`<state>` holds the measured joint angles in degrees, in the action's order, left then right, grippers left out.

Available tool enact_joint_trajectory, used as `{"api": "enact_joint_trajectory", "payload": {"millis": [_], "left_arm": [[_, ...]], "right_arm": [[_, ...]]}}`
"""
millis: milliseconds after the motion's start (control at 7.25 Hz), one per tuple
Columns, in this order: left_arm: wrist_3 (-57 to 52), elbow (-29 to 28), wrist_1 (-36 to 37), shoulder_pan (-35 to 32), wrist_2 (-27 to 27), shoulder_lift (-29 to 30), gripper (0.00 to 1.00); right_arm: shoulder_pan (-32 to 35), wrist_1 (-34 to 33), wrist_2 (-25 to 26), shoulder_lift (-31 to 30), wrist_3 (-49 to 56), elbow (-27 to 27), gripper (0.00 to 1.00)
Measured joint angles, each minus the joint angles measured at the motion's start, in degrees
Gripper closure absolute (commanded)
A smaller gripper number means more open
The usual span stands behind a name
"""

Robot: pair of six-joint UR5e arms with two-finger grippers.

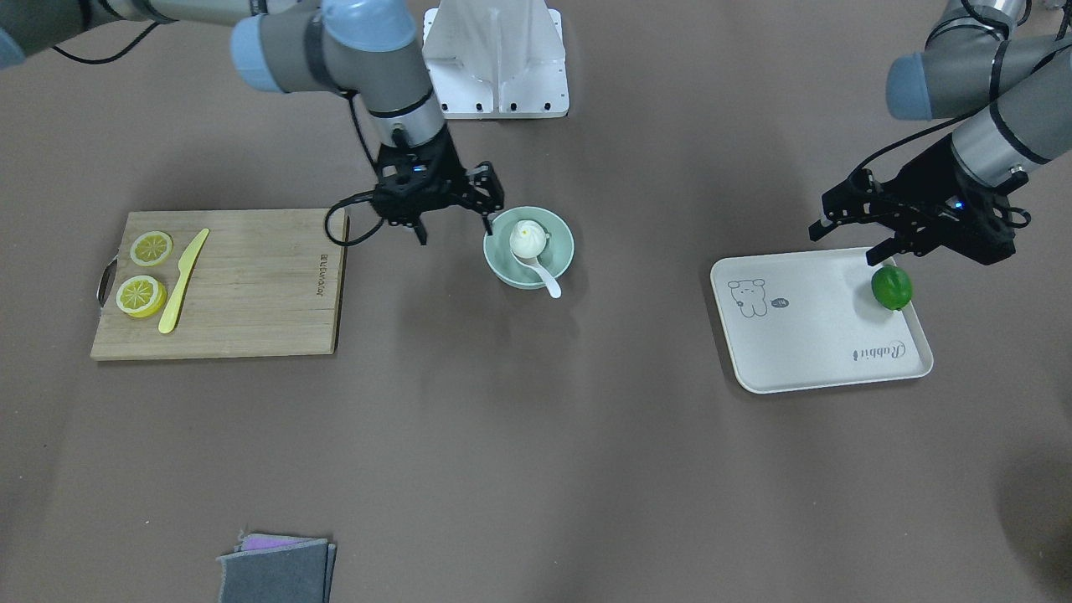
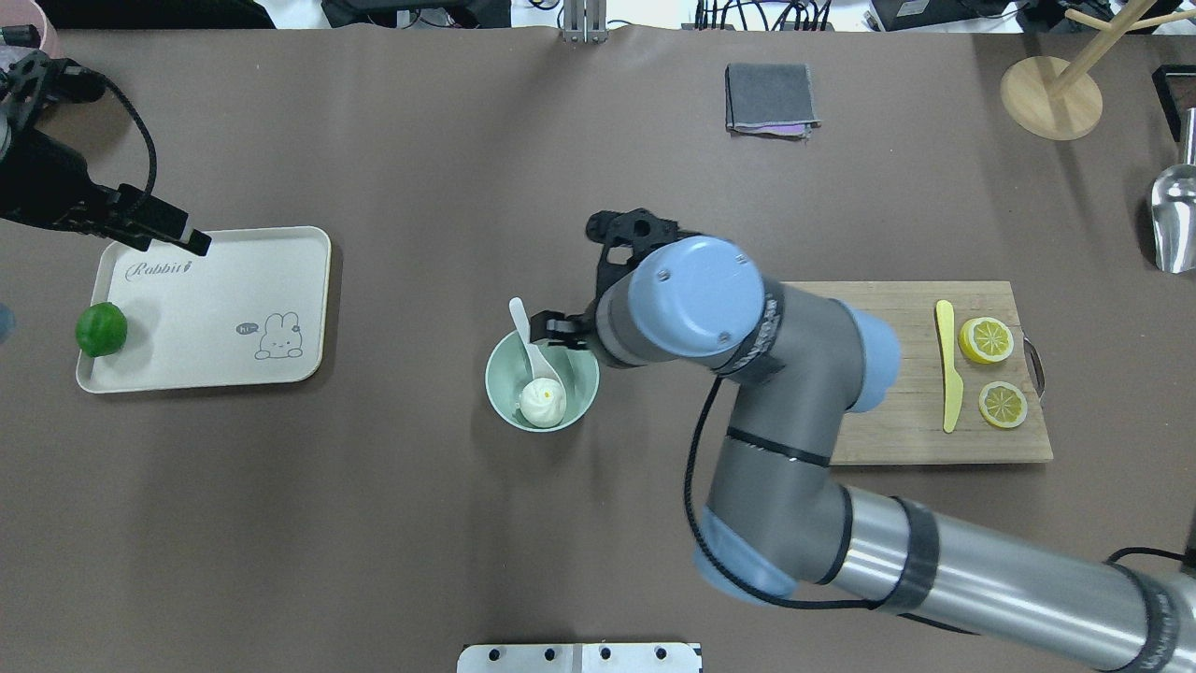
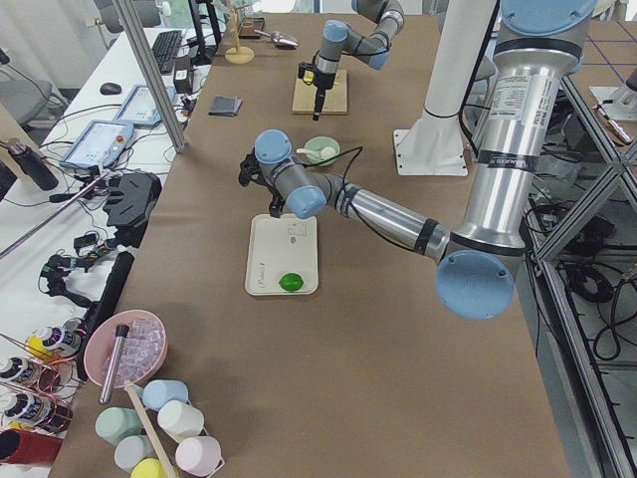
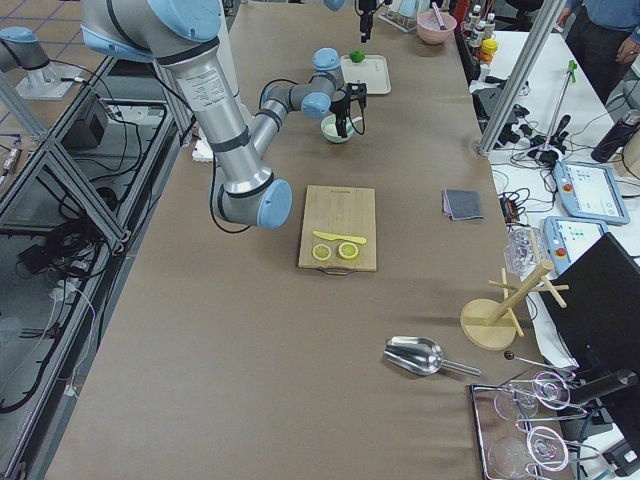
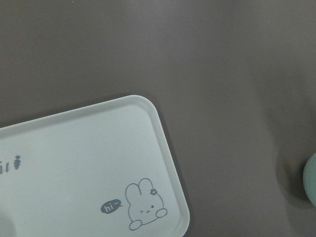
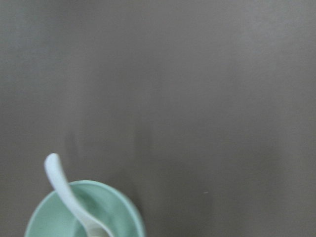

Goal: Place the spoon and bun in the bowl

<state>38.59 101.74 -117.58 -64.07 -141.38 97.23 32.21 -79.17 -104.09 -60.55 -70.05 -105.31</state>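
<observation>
The mint-green bowl (image 1: pixel 559 236) stands mid-table. The white bun (image 1: pixel 528 239) sits inside it. The white spoon (image 1: pixel 544 276) lies with its scoop in the bowl beside the bun and its handle out over the rim. In the overhead view the bowl (image 2: pixel 507 381), bun (image 2: pixel 542 402) and spoon (image 2: pixel 521 329) show the same. My right gripper (image 1: pixel 455 233) is open and empty, just beside the bowl, its fingertips well above the rim. The right wrist view shows the spoon handle (image 6: pixel 61 185) and the bowl rim (image 6: pixel 123 210). My left gripper (image 1: pixel 846 243) is open and empty over the tray's corner.
A cream rabbit tray (image 1: pixel 821 335) holds a green lime (image 1: pixel 891 287). A wooden cutting board (image 1: pixel 260 293) carries two lemon slices (image 1: pixel 151 248) and a yellow knife (image 1: pixel 182 280). A folded grey cloth (image 1: pixel 276 569) lies at the table's edge. A white arm base (image 1: pixel 496 59) stands behind the bowl.
</observation>
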Motion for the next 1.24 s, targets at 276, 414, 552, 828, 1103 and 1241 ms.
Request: {"api": "enact_joint_trajectory", "payload": {"millis": [276, 414, 552, 828, 1103, 1241], "left_arm": [[-11.17, -0.55, 0.79, -5.71, 1.10, -6.40, 0.03], [-19.09, -1.42, 2.38, -9.74, 1.42, -8.92, 0.03], [-26.38, -2.27, 4.32, -13.35, 2.18, -10.96, 0.03], [-34.15, -2.52, 6.02, -17.94, 5.35, -14.43, 0.02], [-35.14, -2.15, 6.19, -19.29, 6.76, -16.58, 0.02], [-34.98, -2.37, 6.79, -19.42, 6.79, -17.07, 0.02]], "right_arm": [[13.39, 0.01, -12.87, -12.57, 16.86, -4.27, 0.00], [20.77, 0.01, -18.43, -18.19, 27.47, -4.58, 0.00], [28.05, -0.07, -22.45, -23.65, 38.64, -4.28, 0.00], [39.63, -0.16, -27.05, -31.95, 55.54, -2.38, 0.00], [46.24, -0.11, -30.33, -35.20, 65.75, 0.80, 0.00], [47.66, -0.11, -30.87, -35.55, 67.92, 1.71, 0.00]]}}
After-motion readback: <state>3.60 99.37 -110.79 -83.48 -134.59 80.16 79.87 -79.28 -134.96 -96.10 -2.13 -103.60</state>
